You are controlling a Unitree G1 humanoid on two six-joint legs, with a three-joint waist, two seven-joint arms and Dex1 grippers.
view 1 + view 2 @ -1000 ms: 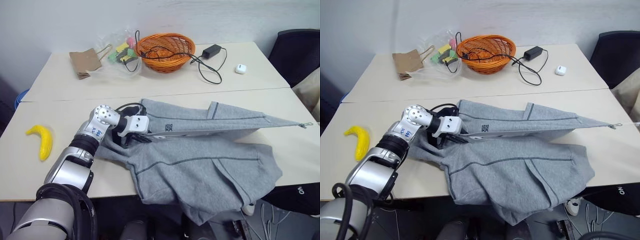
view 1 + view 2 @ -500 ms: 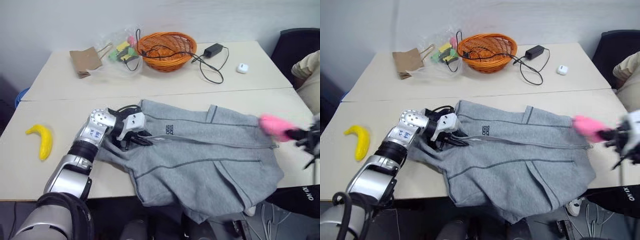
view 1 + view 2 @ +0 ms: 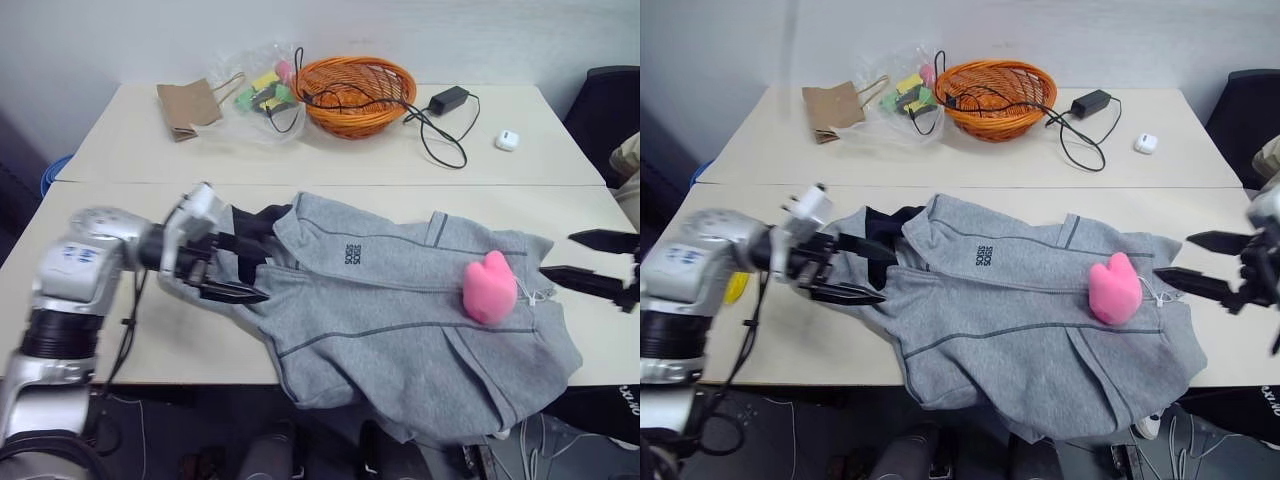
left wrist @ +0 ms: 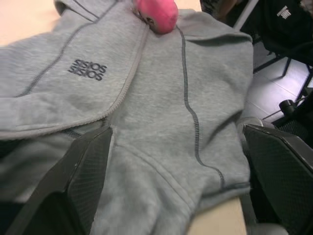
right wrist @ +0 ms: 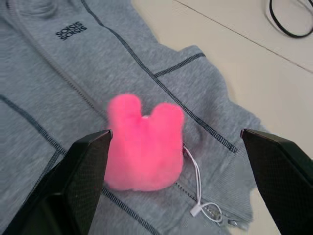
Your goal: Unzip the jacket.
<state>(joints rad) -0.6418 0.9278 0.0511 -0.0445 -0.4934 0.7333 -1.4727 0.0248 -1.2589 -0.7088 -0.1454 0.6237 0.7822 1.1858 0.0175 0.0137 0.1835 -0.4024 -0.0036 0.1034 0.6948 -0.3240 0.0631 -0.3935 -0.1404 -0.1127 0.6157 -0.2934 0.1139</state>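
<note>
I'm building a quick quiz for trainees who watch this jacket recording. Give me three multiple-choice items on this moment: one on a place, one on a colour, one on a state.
1. Where does the plush toy lie?
A. in the basket
B. on the jacket
C. on the bare table

2. What colour is the basket?
A. orange
B. blue
C. white

3. How do the two grippers stand?
A. both shut on the jacket
B. one shut on the toy
C. both open, holding nothing

Key: 1 B, the pink plush toy rests on the grey jacket. 2 A, the woven basket at the far side of the table is orange. 3 C, the left gripper and the right gripper both show fingers spread apart with nothing between them.
</note>
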